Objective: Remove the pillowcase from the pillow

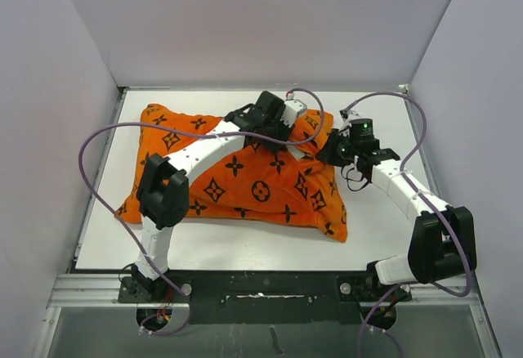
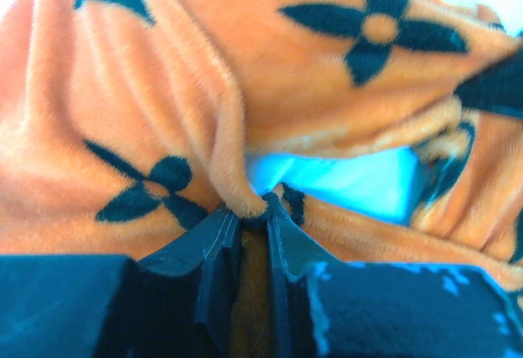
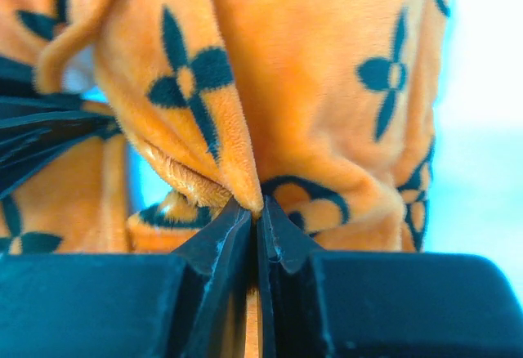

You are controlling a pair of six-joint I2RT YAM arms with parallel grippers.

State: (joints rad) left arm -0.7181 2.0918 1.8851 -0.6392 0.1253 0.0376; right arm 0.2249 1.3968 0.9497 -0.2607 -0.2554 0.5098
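Observation:
The orange pillowcase with black flower motifs lies across the white table, still over the pillow. My left gripper is at its far right corner, shut on a fold of the pillowcase. A pale strip of the pillow shows through the opening beside that fold. My right gripper is at the right edge, shut on another fold of the pillowcase. The two grippers are close together at the cover's open end. The left gripper's dark fingers show at the left of the right wrist view.
The white table has grey walls on three sides. Purple cables loop over both arms. The black mounting rail runs along the near edge.

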